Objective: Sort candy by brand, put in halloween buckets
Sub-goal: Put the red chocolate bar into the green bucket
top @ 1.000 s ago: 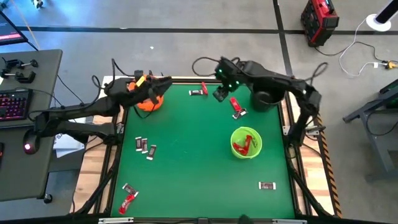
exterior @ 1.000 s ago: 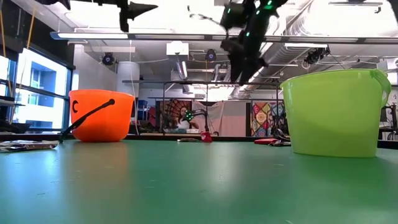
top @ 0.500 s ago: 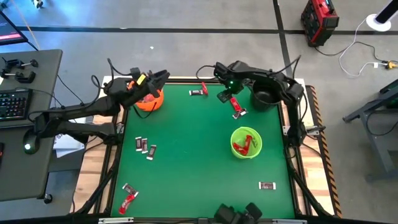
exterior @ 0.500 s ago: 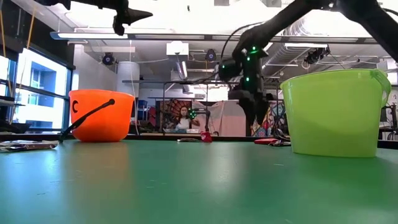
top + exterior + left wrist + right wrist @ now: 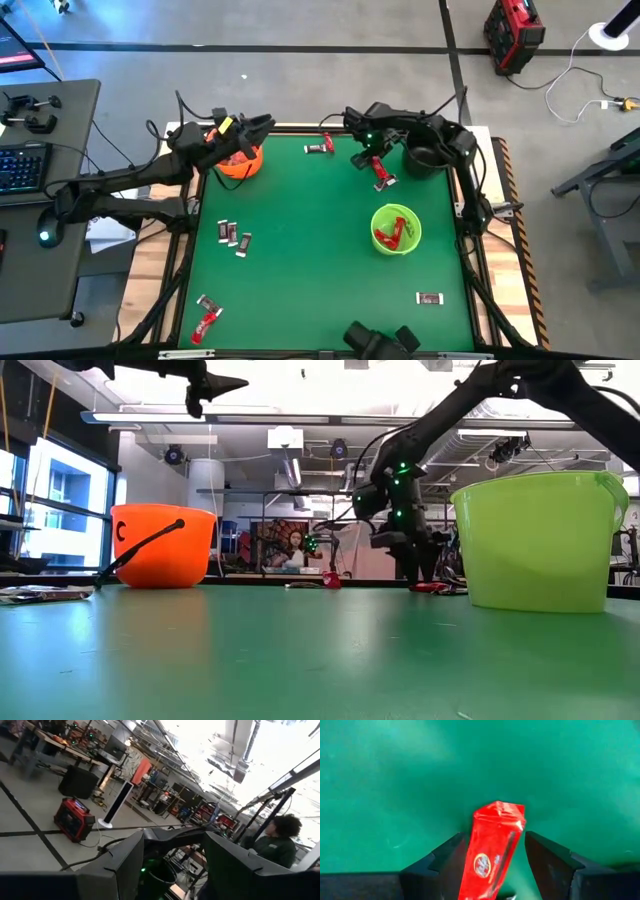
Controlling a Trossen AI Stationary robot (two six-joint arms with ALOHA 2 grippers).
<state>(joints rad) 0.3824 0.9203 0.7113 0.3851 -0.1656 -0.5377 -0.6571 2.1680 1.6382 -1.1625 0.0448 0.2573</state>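
Observation:
My right gripper (image 5: 366, 158) is low over the table's far part and open. Its fingers stand on either side of a red-wrapped candy (image 5: 492, 850) that lies flat on the green table (image 5: 378, 170), next to the black bucket (image 5: 425, 158). In the low view this gripper (image 5: 408, 560) reaches down to table height. My left gripper (image 5: 252, 128) is open (image 5: 172, 840) and raised beside the orange bucket (image 5: 240, 160), which holds candy. The lime green bucket (image 5: 396, 228) holds red candies.
Loose candies lie on the table: a dark one (image 5: 318, 148) at the far edge, three dark ones (image 5: 232, 236) on the left, a red one and a silvery one (image 5: 205, 315) near left, one (image 5: 429, 298) near right. A person (image 5: 275, 840) sits beyond the table.
My right gripper has come down from high above the table to table height over the red candy by the black bucket, shifting slightly rightward. My left gripper has shifted slightly toward the far edge.

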